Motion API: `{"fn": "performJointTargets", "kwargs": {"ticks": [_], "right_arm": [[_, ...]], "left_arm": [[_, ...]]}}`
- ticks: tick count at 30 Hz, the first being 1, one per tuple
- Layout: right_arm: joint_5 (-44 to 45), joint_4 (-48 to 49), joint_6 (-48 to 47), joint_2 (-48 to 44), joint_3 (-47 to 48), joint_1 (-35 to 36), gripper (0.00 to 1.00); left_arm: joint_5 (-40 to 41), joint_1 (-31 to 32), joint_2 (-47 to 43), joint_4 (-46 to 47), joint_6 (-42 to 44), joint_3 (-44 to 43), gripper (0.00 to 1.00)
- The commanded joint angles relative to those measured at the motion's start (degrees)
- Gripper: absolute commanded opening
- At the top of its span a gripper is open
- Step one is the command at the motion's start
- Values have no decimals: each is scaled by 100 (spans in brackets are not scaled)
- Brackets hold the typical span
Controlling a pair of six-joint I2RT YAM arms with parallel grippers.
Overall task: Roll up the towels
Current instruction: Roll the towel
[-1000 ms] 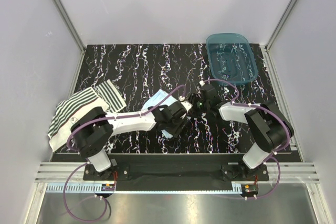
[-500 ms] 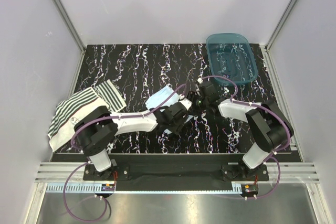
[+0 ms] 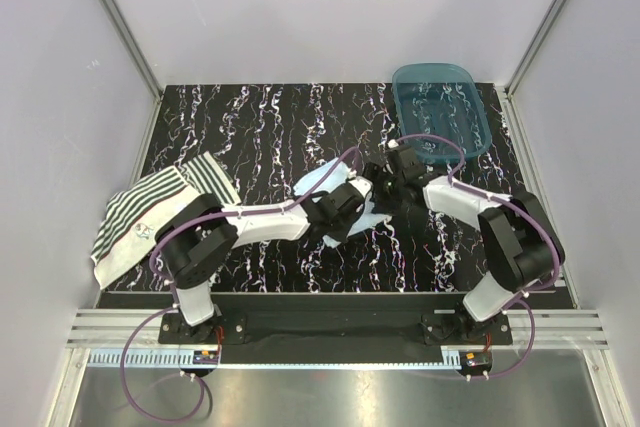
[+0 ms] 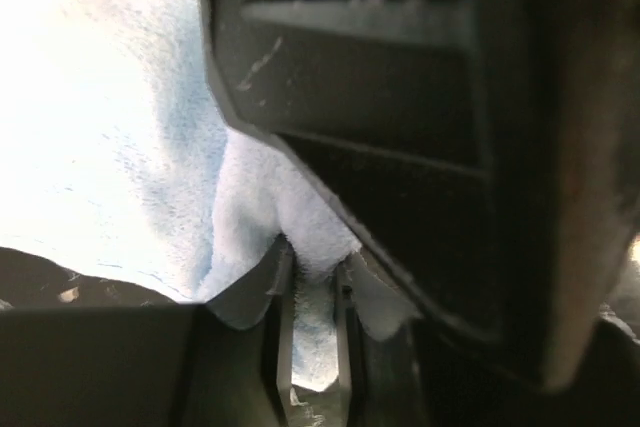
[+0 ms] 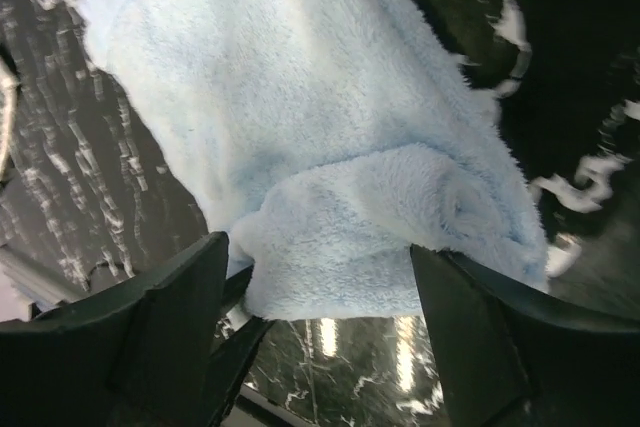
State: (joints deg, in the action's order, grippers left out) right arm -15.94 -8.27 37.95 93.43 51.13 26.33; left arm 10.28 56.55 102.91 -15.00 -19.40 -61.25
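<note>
The light blue towel (image 3: 330, 179) lies mid-table, partly rolled, with both grippers on it. In the left wrist view my left gripper (image 4: 312, 269) has its jaws nearly together, pinching a fold of the blue towel (image 4: 255, 202). My left gripper (image 3: 352, 209) sits at the towel's near edge. My right gripper (image 3: 384, 185) is at its right end. In the right wrist view my right gripper (image 5: 320, 302) stands open, its fingers (image 5: 165, 322) wide on either side of the blue towel's rolled end (image 5: 400, 207). The striped towel (image 3: 150, 209) lies flat at the left edge.
A translucent teal tub (image 3: 440, 112) stands at the back right of the black marbled mat (image 3: 250, 117). Grey walls with metal rails close in the left, back and right sides. The arms' bases sit at the near edge.
My left gripper has closed on the blue towel and my right gripper has opened wide. Both grippers and the towel have shifted a little right and farther from the bases.
</note>
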Motion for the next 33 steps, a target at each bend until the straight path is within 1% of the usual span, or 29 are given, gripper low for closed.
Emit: {"fn": "performJointTargets", "kwargs": {"ticks": [1, 2, 3, 5, 6, 7, 9, 12, 15, 16, 17, 22, 23, 24, 26, 27, 28, 29, 30, 31, 32, 33], "right_arm": [[679, -1245, -429, -483, 616, -101, 84], [846, -1447, -499, -631, 843, -110, 87], [1126, -1815, -534, -720, 933, -119, 88], [1391, -2142, -605, -1009, 1160, -154, 91], [1619, -2465, -614, -1115, 1223, -163, 93], [1795, -2582, -640, -1351, 1276, -189, 94], [2163, -2967, -631, -1598, 1381, -198, 96], [2612, -3363, -570, -2082, 1417, -224, 98], [2763, -3584, -544, -2486, 1391, -268, 100], [2702, -3567, -526, -2670, 1373, -268, 100], [2615, -3559, -526, -2768, 1321, -260, 100], [1833, -3286, -299, -3365, 1013, -268, 100], [1727, -3234, -271, -3453, 882, -260, 99], [1422, -3077, -262, -3541, 802, -268, 99], [1156, -2900, -175, -3770, 531, -268, 97], [807, -2603, -148, -3840, 390, -268, 96], [656, -2453, -52, -3989, 258, -260, 96], [550, -2164, 27, -4034, -30, -268, 95], [305, -1996, 167, -4130, -181, -260, 94], [198, -1716, 255, -4157, -479, -260, 93], [-29, -1530, 326, -4183, -629, -268, 90], [-171, -1319, 518, -4201, -970, -268, 89]], "left_arm": [[-861, -39, 493, -1416, -398, 167, 12], [-974, -39, 458, -1522, -442, 97, 12], [-993, -39, 388, -1645, -512, -61, 12], [-1282, -39, 361, -1996, -530, -228, 12], [-1327, -39, 344, -2102, -565, -386, 12], [-1379, -48, 326, -2294, -582, -439, 12], [-1581, -92, 291, -2454, -635, -519, 12], [-1889, -144, 229, -2533, -705, -537, 12], [-2179, -188, 203, -2481, -767, -519, 12], [-2336, -215, 185, -2420, -802, -441, 12], [-2712, -302, 168, -2350, -855, -388, 11], [-3856, -601, -78, -1823, -1259, -194, 11], [-4302, -750, -183, -1735, -1416, -124, 11], [-4594, -847, -254, -1386, -1531, -28, 11], [-5243, -1014, -394, -1068, -1751, 87, 11], [-5430, -1198, -517, -700, -1978, 227, 11], [-5623, -1286, -561, -505, -2093, 298, 12], [-5999, -1453, -640, -260, -2399, 403, 12], [-6116, -1533, -667, 82, -2489, 526, 12], [-6283, -1647, -676, 190, -2629, 570, 12], [-6371, -1709, -667, 522, -2718, 693, 13], [-6485, -1761, -650, 664, -2797, 746, 14]]}}
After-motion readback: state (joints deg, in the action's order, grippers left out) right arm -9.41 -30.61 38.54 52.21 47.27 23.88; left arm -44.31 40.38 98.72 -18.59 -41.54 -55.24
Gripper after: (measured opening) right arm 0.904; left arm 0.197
